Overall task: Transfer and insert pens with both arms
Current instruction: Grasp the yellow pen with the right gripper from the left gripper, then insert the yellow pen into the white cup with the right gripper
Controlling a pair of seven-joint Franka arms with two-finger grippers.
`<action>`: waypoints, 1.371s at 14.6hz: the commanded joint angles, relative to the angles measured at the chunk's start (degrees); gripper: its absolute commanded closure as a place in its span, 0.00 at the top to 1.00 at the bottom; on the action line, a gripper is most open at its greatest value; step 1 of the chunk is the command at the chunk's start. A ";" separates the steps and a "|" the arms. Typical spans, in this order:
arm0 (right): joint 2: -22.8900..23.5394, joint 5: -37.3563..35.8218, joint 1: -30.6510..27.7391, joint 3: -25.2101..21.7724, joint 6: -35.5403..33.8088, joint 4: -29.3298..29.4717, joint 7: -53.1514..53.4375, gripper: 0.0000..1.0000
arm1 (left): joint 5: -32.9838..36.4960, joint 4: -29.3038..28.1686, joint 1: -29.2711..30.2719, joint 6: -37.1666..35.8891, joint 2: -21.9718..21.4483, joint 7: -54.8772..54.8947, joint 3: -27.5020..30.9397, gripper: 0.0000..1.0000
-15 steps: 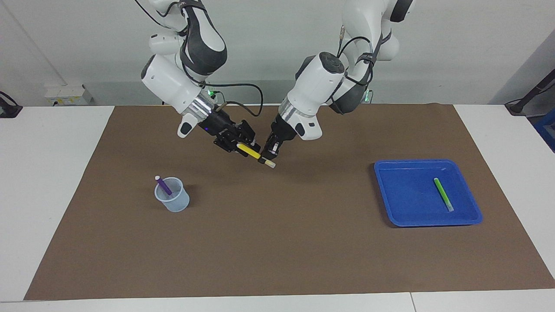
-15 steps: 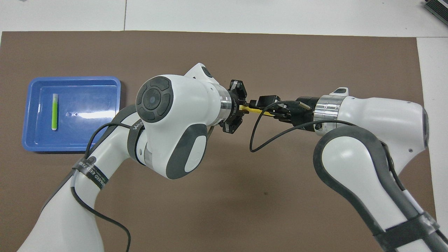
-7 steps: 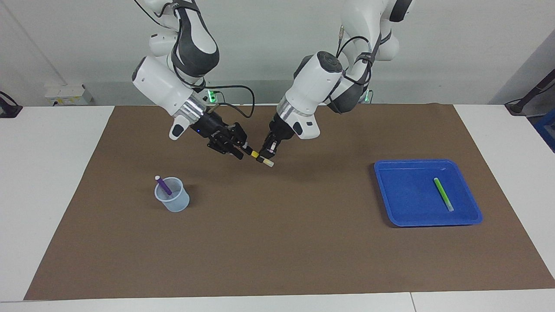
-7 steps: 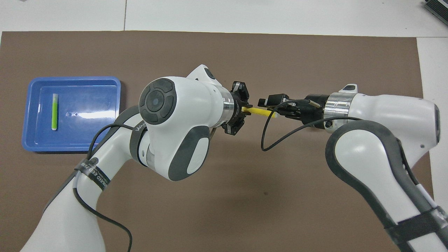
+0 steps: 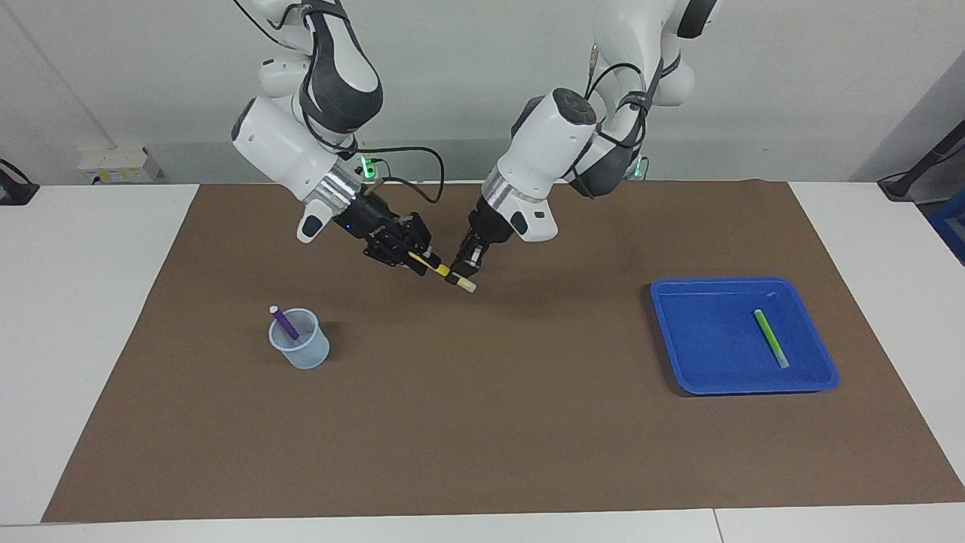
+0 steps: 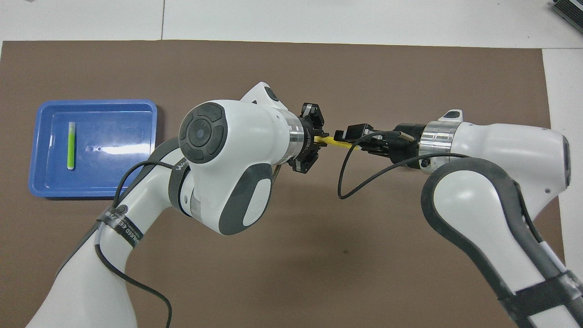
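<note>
Yellow pen point(image 5: 441, 271) between both grippers

- Cup point(image 5: 299, 348): seen in the facing view only; in the overhead view it sits under the right arm.
- Purple pen point(image 5: 284, 323): lower end inside the cup.
- Yellow pen point(image 5: 439, 270): covered near its white end by the fingers point(image 5: 460, 268) of the left gripper point(image 5: 458, 273); the other end is lost in the right gripper point(image 5: 413, 256).
- Both arms: upper links cut off by the top edge in the facing view.
</note>
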 commanded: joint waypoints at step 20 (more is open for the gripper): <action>0.39 -16.88 -6.82 -0.09 -9.42 6.35 -1.66 0.00 | -0.36 -0.95 3.30 -7.19 -3.35 0.34 1.21 0.69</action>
